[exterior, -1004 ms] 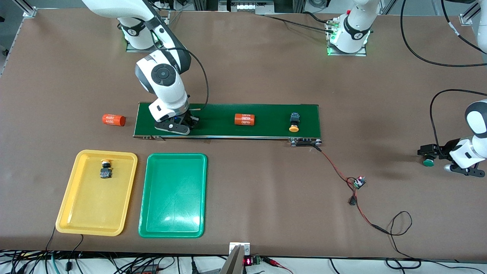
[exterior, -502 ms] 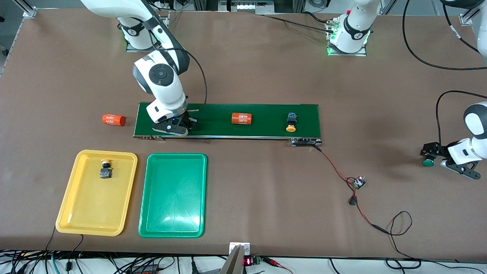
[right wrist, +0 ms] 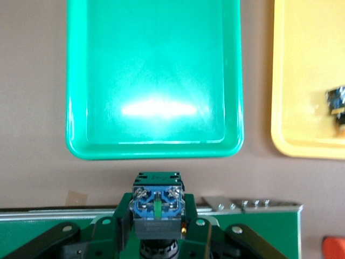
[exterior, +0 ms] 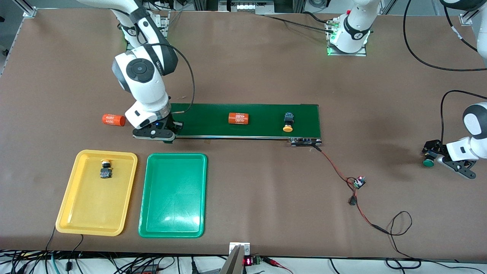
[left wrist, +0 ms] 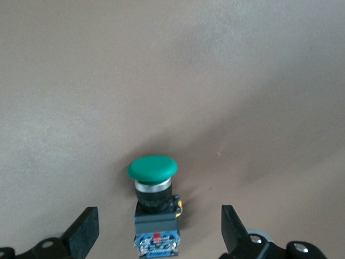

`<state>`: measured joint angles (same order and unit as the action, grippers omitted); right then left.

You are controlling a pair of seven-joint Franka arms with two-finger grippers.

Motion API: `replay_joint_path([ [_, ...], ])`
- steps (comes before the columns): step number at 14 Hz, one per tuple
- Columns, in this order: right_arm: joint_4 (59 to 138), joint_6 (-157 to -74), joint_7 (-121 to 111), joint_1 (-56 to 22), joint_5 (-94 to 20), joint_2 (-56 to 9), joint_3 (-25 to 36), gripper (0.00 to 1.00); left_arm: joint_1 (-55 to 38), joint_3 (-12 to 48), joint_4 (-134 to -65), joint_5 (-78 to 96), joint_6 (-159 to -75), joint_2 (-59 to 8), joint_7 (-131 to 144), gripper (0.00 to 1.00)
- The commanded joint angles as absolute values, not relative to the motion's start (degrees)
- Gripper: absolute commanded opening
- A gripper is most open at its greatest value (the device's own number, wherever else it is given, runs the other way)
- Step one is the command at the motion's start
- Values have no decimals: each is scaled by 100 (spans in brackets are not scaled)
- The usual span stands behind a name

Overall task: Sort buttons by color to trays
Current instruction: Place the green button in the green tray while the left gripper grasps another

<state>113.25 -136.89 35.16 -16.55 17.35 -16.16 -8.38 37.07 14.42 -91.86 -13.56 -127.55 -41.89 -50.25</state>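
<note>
trays are sitting side by side toward the right arm's end of the table: the yellow tray (exterior: pixel 72 213) is carrying one yellow-capped button (exterior: pixel 105 168), the green tray (exterior: pixel 173 224) is lying bare. right gripper (exterior: pixel 161 133) is hanging over the end of the belt (exterior: pixel 258 114) with its jaws clenched on a button (right wrist: pixel 157 208); its cap is hidden, so a wrong tray is a risk. orange cylinder (exterior: pixel 238 118) and second yellow button (exterior: pixel 288 122) are lying on the belt and could ride off unpicked. left gripper (left wrist: pixel 156 229) is straddling a green button (left wrist: pixel 153 183) on the table, jaws spread wide, gripping nothing; closing off-centre could be tipping it away.
</note>
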Motion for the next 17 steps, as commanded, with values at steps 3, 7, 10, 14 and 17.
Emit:
replay_joint_path([
  [3,10680,-13964,2927,-1512,1801,-2160,-756,29,3849,1503,-9123,-1494,-12762,-4271,-5264,100],
  [7,10320,-14983,2681,-1547,1819,-3013,-449,29,3885,1503,-9132,-1485,-12770,-4376,-5520,100],
  [10,10046,-15572,2575,-1556,1828,-3584,-300,29,3955,1503,-9175,-1485,-12867,-4447,-5537,100],
  [14,9932,-16232,2531,-1634,1837,-4077,-97,29,3973,1503,-9228,-1477,-12885,-4456,-5528,98],
  [17,9914,-16444,2540,-1670,1889,-4201,9,35,3964,1503,-9229,-1485,-12876,-4447,-5502,34],
])
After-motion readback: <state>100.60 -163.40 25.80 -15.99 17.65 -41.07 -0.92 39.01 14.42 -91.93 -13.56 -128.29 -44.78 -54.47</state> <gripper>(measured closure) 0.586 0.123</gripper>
